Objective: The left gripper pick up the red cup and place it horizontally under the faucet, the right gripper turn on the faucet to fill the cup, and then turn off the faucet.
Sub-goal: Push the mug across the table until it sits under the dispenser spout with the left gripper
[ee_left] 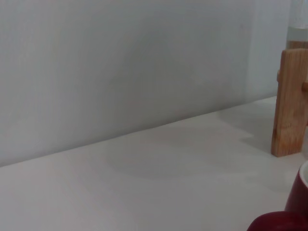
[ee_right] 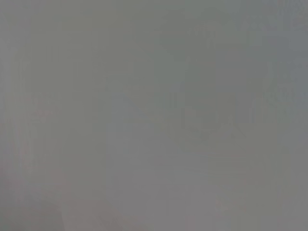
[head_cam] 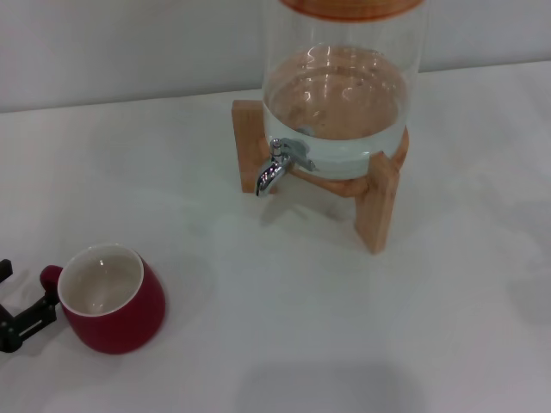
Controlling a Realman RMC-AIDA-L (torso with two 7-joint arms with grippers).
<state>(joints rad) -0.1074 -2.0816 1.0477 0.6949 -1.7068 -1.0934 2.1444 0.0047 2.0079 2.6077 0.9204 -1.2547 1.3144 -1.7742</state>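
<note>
Squat dark red ceramic cup [head_cam: 110, 298] w/ cream interior stands upright on white bench [head_cam: 284, 344], near-left, well apart from small chrome faucet [head_cam: 277, 165] on glass jar [head_cam: 340, 86] in light wooden stand [head_cam: 379, 202]. Left gripper [head_cam: 15, 310], black, sits at the cup's handle side; its fingers spread apart, just beside handle. Right gripper unseen.

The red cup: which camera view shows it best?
The head view: the whole red cup stands upright on the white table, its handle toward the left gripper. The left wrist view catches only a red edge. The right wrist view shows none of it.
</note>
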